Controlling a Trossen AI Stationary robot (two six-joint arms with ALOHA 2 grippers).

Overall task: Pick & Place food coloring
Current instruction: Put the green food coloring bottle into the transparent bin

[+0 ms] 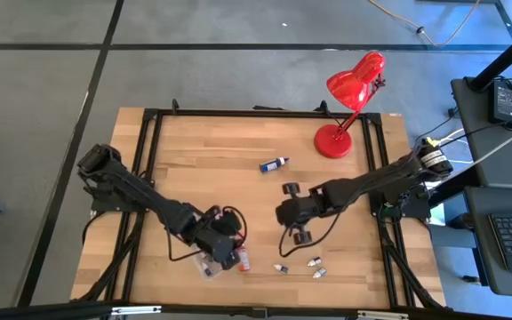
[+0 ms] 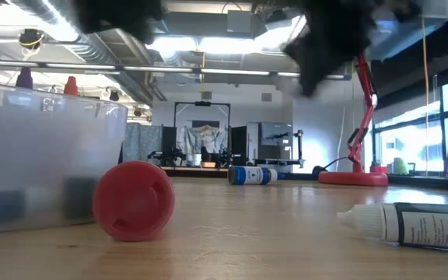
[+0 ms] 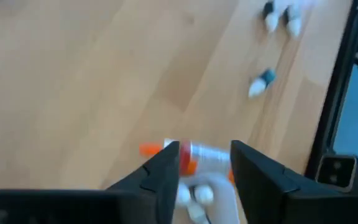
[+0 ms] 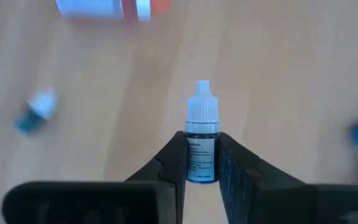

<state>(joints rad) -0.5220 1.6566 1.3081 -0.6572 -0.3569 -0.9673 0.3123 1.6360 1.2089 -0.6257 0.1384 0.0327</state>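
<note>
My right gripper (image 4: 202,142) is shut on a small dark food coloring bottle (image 4: 201,158) with a white dropper cap, above the table's middle (image 1: 283,215). My left gripper (image 3: 204,163) hangs open over the clear tray (image 1: 207,265) at the near left, nothing between its fingers; white and orange-capped bottles (image 3: 188,155) lie below it. Loose bottles lie on the wood: a red one (image 1: 245,262) beside the tray, three small ones (image 1: 313,263) near the front edge and a blue one (image 1: 274,164) farther back. My right gripper pinches the dark bottle's labelled body (image 4: 194,155) between its two fingers. The bottle lies along the fingers, its white cap (image 4: 202,107) sticking out past the fingertips. The fingers slant downward, and the bottle is lifted clear of the table.
A red desk lamp (image 1: 349,107) stands at the table's far right corner. In the low view a red round bottle end (image 2: 133,200) lies beside the tray wall (image 2: 45,155), and a dark bottle (image 2: 411,224) lies on its side at the right. Black frame rails edge the table.
</note>
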